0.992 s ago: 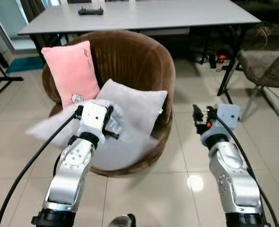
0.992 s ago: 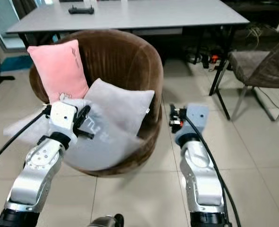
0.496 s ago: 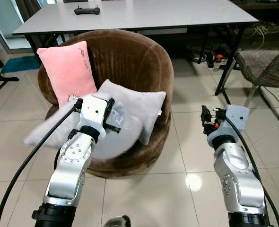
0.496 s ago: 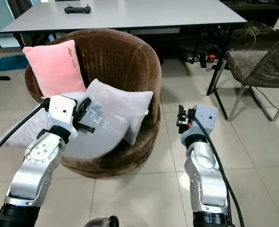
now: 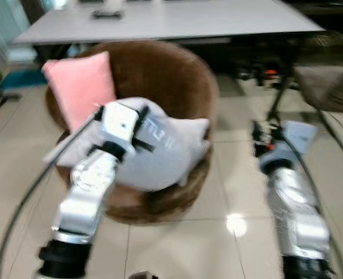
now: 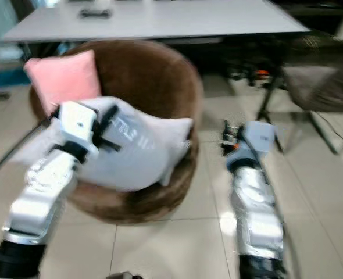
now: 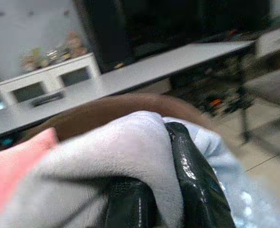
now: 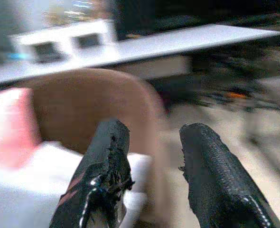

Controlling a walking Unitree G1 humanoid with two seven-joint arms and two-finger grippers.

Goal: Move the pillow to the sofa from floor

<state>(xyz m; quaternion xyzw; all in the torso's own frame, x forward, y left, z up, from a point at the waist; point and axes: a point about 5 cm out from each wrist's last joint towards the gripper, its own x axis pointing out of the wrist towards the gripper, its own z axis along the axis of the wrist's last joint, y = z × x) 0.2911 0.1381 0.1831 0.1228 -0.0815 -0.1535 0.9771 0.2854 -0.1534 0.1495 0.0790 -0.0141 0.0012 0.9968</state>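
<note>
left wrist view: left gripper pinching grey pillow

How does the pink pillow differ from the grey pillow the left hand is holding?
The pink pillow stands upright against the back of the brown armchair; the grey pillow is tilted over the seat. The pink pillow is free of both hands, while the left hand is shut on the grey pillow. The grey pillow looks larger and carries pale lettering. Both are soft and at the armchair.

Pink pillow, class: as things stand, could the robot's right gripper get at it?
Probably not: the right gripper hangs open beside the brown chair, and the chair's wall and grey pillow lie between.
</note>
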